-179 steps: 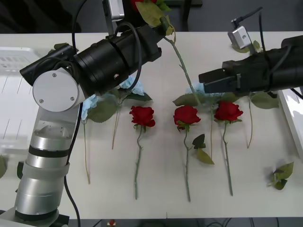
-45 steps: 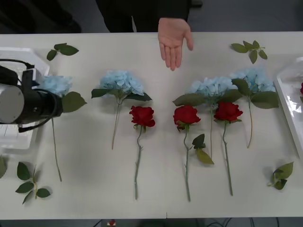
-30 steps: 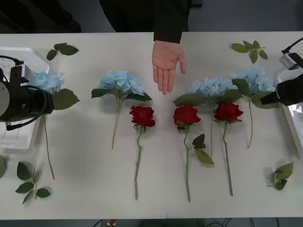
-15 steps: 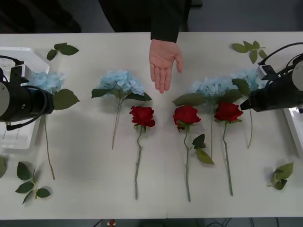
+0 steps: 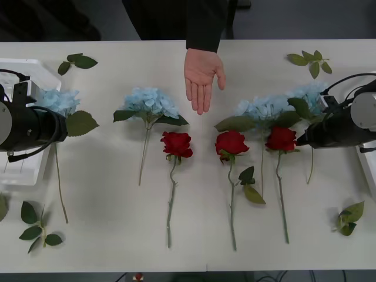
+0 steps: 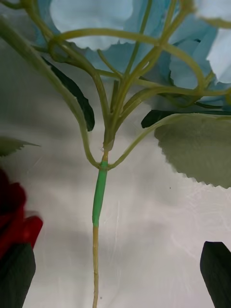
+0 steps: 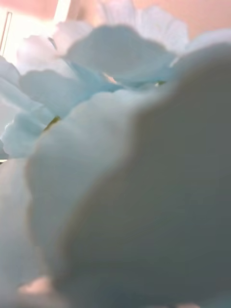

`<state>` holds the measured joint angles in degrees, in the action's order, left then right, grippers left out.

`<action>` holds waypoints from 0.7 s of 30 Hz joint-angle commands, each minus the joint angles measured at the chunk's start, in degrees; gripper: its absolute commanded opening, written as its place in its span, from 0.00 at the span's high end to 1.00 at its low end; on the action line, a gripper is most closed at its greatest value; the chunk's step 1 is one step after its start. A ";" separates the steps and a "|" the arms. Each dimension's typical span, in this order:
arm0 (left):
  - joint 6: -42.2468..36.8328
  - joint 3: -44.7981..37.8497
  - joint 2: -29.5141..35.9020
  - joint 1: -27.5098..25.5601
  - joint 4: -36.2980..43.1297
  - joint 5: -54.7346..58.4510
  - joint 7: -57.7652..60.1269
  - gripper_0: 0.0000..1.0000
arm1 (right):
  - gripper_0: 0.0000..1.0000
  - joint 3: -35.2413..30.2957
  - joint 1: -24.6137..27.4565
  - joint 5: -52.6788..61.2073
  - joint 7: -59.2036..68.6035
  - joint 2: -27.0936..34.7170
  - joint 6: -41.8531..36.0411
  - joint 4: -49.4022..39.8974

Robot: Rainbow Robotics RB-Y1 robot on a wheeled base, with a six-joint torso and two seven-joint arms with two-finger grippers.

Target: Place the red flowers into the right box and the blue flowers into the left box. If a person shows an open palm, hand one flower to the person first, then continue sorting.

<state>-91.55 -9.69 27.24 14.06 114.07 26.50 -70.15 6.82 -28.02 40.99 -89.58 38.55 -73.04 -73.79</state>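
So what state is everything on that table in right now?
Hand: open palm, held over the table.
Three roses: lying flat in a row, not picked up.
Leftmost hydrangea: at the left gripper, by the left box.
Rightmost hydrangea: lying flat, right gripper over its stem, open.
Two middle hydrangeas: lying flat, untouched.

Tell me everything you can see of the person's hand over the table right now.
The person's hand reaches in from the table's far side, out of a black sleeve. It is bare, palm open, fingers extended flat and pointing toward the robot. It holds nothing and touches no flower, lying between the second blue flower from the left and the blue cluster to the right.
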 commanded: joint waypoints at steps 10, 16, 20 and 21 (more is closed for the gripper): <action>-0.65 0.64 0.71 1.40 1.33 0.75 -1.13 1.00 | 0.30 -1.02 -0.81 -3.90 0.90 -4.01 1.85 -0.21; -0.65 0.64 0.53 1.40 1.33 0.75 -1.13 1.00 | 0.51 -0.84 -0.72 -5.22 0.72 -4.53 1.85 -0.13; -0.65 0.55 0.53 1.32 1.33 0.75 -1.13 1.00 | 0.81 -0.76 -0.72 -5.83 0.64 -4.88 2.20 0.58; -0.74 0.64 0.53 1.40 1.33 0.75 -1.13 1.00 | 0.85 -0.67 -0.72 -5.92 0.55 -4.88 2.29 0.49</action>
<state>-91.99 -9.69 27.24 14.06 114.07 26.85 -70.15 5.75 -28.02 35.41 -89.58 34.24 -71.18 -73.15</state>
